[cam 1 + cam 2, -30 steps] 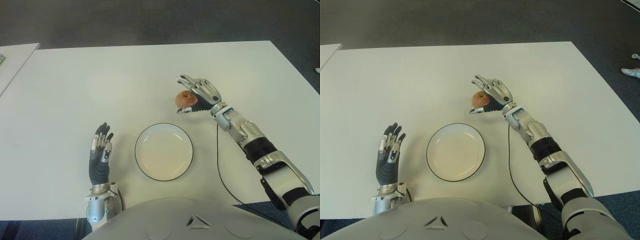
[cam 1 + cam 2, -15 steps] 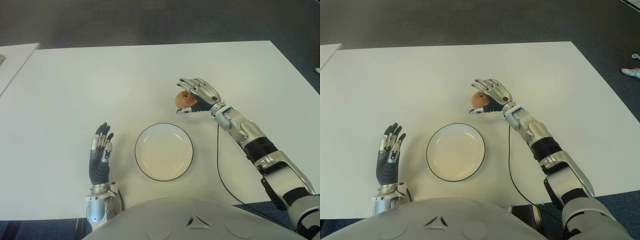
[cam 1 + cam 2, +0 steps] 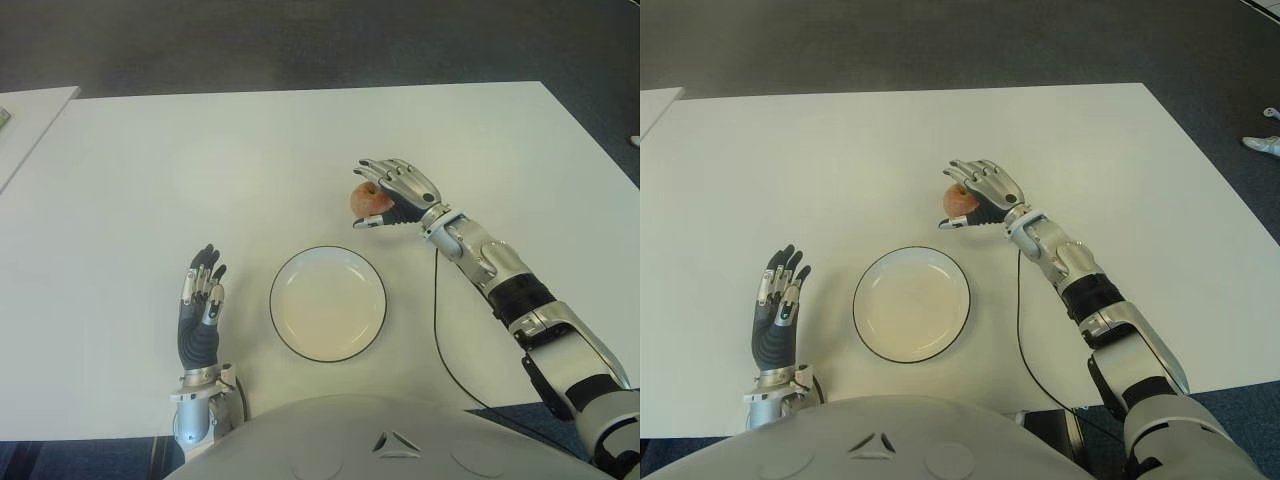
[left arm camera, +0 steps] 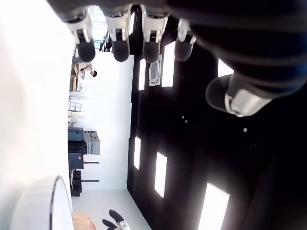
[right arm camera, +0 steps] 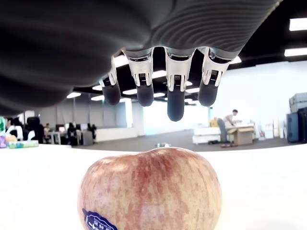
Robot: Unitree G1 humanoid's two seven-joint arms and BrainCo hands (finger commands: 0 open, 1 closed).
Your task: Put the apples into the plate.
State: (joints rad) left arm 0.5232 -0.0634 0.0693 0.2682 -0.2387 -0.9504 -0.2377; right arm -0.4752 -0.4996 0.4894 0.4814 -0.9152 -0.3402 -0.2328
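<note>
The apple (image 3: 371,199) sits on the white bench (image 3: 150,180), just beyond the far right rim of the empty plate (image 3: 328,303) and clear of it. The right hand (image 3: 398,192) is cupped over the apple from the robot's right, fingers (image 5: 175,91) arched over the top and the thumb low on the near side. In the right wrist view the fingertips hang above the fruit with a gap showing, so the hand is spread and not yet gripping. The apple lies straight ahead of the palm, between the hand and the robot's left, so the grasp needs only a closing of the fingers, then a short carry toward the body and leftward to the plate. The left hand (image 3: 200,310) shows left of the plate, fingers extended and holding nothing, farther from the apple than the right.
</note>
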